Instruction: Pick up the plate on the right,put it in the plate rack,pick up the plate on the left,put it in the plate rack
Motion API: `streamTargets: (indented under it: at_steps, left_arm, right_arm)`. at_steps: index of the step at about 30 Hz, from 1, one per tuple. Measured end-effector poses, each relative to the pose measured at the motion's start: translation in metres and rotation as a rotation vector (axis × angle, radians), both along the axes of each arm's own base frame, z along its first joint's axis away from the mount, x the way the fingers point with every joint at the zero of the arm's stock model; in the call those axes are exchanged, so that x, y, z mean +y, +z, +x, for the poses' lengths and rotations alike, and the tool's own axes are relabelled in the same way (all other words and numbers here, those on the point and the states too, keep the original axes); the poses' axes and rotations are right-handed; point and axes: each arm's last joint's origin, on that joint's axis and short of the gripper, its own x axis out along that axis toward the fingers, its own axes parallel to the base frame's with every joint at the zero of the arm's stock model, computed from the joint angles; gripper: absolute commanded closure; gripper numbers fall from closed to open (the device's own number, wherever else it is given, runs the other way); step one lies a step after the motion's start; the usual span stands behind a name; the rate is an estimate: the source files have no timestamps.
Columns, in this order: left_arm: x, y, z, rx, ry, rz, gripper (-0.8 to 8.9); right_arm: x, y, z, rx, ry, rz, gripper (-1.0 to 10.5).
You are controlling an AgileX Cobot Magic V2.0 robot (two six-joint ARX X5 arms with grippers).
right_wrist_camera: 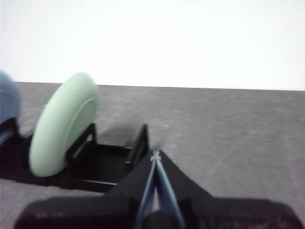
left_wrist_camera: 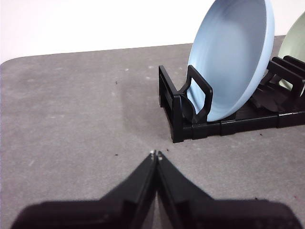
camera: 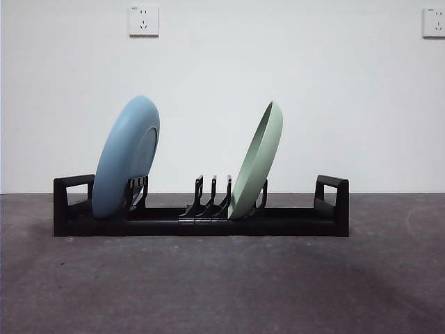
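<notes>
Two plates stand in the plate rack (camera: 278, 223), both set on edge and both leaning toward the right end as seen from the front.

Left end of rack: squared loop handle (camera: 73, 191), then the blue plate (camera: 125, 156) seated right behind it, its lower edge down among the prongs. Its rounded back faces away from the left end; the left wrist view shows its hollow face (left_wrist_camera: 236, 57) turned toward the rack's end handle there.

Middle of rack: three short curved prongs (camera: 212, 195) standing bare between the two plates.

Right of middle: the green plate (camera: 259, 163), foot resting in the rack just past those prongs, a prong touching its right side. Thin in profile from the front. The plates are well apart.

Right end: the second loop handle (camera: 332, 195), with an open stretch of rack between it and the green plate.

Rack sits on a grey, mottled table (camera: 222, 285), white wall behind with two sockets (camera: 143, 21) high up.

Left gripper (left_wrist_camera: 156, 154): jaws pressed together, tips meeting, holding nothing, low over the table just off the rack's blue-plate end.

Right gripper (right_wrist_camera: 155, 156): picture soft, but jaws look closed to a point, nothing between them, near the rack's end beside the green plate (right_wrist_camera: 64, 124).
</notes>
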Motion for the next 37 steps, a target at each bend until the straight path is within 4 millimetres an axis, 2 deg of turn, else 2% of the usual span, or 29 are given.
streamTargets:
  at_steps: [4, 11, 18, 37]
  left_arm:
    - [0.000, 0.000, 0.000, 0.000, 0.000, 0.000, 8.16]
    - [0.000, 0.000, 0.000, 0.000, 0.000, 0.000, 8.16]
    - [0.000, 0.000, 0.000, 0.000, 0.000, 0.000, 8.16]
    - [0.000, 0.000, 0.000, 0.000, 0.000, 0.000, 8.16]
  right_arm:
    - [-0.003, -0.021, -0.002, 0.007, -0.005, 0.002, 9.5]
    - [-0.004, -0.044, -0.005, 0.008, -0.007, 0.002, 9.5]
    - [-0.004, -0.071, -0.005, 0.086, -0.010, 0.021, 9.5]
    - [-0.004, -0.073, -0.010, 0.117, -0.021, 0.083, 9.5]
